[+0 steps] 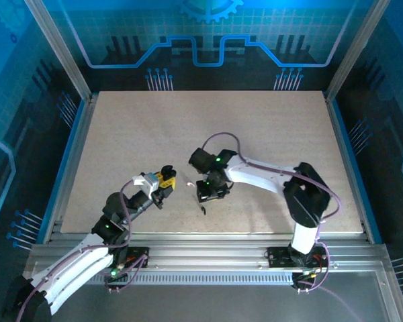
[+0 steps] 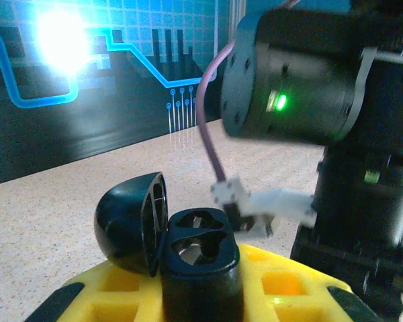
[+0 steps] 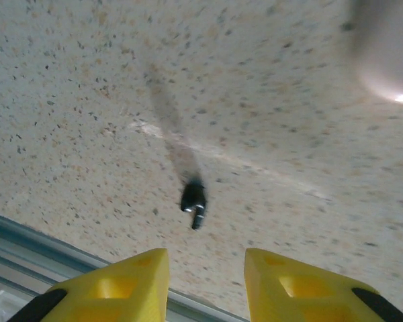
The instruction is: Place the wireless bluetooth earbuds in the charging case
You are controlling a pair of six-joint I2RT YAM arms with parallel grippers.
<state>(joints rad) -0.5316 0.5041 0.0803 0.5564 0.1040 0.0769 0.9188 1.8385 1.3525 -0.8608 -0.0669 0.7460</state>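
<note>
The right gripper (image 3: 206, 285) hangs over the table (image 3: 289, 134), jaws apart and empty, with the black earbud (image 3: 193, 201) lying just ahead of its tips. The left gripper (image 1: 163, 182) clamps the charging case (image 2: 200, 258), lid open. The pickup is still to come. Next, the gripper should lower, straddle the tiny piece and close gently.

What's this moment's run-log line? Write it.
left gripper: shut on open charging case | right gripper: open, above black earbud | earbud on table
</note>
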